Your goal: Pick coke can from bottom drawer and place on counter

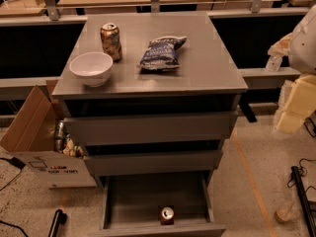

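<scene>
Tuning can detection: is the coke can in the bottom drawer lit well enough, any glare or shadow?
Camera view: warm, dim light; the coke can sits in shade in the bottom drawer, only its lid catching light. Camera view: soft sheen on the counter, no hard glare; gripper at the right edge looks washed pale.

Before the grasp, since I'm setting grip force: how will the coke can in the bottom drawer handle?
The coke can stands upright near the front of the bottom drawer, so a sideways nudge would probably tip and roll it. Its shiny lid suggests thin metal, likely denting if squeezed hard. The gripper is right of the counter.
</scene>
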You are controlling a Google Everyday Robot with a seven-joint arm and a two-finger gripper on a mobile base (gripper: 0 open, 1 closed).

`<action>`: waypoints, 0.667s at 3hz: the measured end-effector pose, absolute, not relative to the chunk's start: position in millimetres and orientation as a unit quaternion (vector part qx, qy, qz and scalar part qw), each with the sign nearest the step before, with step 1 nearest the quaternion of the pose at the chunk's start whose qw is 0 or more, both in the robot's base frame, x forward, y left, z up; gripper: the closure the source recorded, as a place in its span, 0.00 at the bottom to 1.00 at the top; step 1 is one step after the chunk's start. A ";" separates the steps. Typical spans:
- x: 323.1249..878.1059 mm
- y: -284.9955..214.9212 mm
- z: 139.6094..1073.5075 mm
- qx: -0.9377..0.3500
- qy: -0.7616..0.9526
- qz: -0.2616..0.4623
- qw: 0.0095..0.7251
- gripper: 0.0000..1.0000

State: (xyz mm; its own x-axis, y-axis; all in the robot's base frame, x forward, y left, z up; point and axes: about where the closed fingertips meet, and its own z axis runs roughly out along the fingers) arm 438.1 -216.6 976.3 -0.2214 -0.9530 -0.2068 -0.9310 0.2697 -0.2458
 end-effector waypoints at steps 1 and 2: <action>439.0 -216.4 975.9 -0.603 0.781 -0.035 0.160 0.00; 448.6 -212.3 951.0 -0.602 0.779 -0.014 0.175 0.00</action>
State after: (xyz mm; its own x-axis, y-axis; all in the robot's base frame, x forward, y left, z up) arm 448.6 -212.3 951.0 -0.2150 -0.9426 -0.2554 -0.9327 0.2757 -0.2323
